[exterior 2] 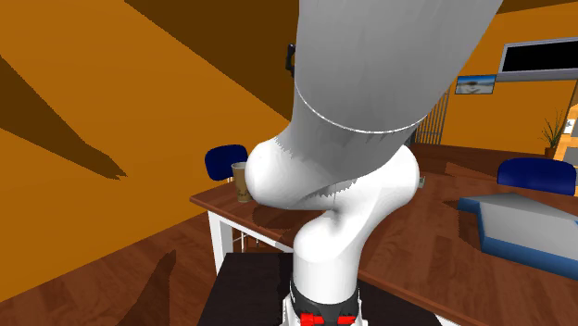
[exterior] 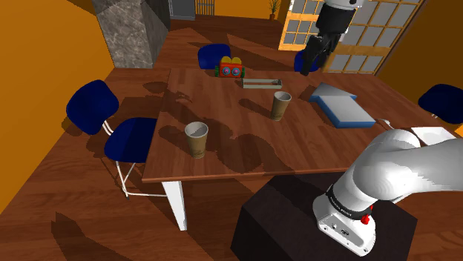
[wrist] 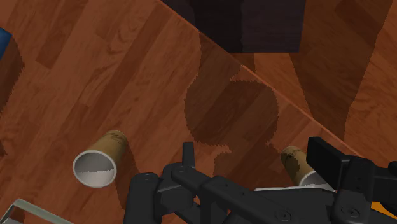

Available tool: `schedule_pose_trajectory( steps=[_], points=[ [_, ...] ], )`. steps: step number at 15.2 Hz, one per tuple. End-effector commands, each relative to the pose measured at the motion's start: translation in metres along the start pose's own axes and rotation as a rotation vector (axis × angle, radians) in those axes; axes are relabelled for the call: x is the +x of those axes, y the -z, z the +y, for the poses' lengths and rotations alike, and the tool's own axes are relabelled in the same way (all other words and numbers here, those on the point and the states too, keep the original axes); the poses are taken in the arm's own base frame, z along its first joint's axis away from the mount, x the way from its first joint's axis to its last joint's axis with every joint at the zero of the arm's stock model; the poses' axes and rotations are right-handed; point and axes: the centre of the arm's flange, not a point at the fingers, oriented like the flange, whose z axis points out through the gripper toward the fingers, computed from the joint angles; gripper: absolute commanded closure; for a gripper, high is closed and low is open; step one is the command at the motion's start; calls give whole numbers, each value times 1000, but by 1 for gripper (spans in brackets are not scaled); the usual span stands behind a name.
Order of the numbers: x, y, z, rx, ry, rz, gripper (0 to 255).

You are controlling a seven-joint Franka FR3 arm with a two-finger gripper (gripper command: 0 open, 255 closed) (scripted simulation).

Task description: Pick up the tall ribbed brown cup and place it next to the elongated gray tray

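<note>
One cup [wrist: 291,158] partly behind pincer [exterior: 306,67]

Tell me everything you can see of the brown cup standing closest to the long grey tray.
The brown cup stands upright on the wooden table with its open mouth up, showing a pale rim and inside. It narrows slightly toward its base. In the shoulder view it stands just in front of the long grey tray, apart from it. Only the table touches it, and its shadow falls across the wood beside it.

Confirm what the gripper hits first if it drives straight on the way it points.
Likely bare wooden table, between the fully visible brown cup and the half-hidden brown cup; gripper lines up with neither. Depth unclear.
</note>
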Motion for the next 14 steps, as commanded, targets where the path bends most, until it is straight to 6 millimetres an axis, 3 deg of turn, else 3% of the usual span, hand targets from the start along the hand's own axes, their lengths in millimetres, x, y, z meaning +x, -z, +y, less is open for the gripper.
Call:
schedule_pose_trajectory(
  steps=[1,14],
  points=[
    [0,0,0,0,0,0,0],
    [104,-114,-74,35,-4,-22,0]
  ],
)
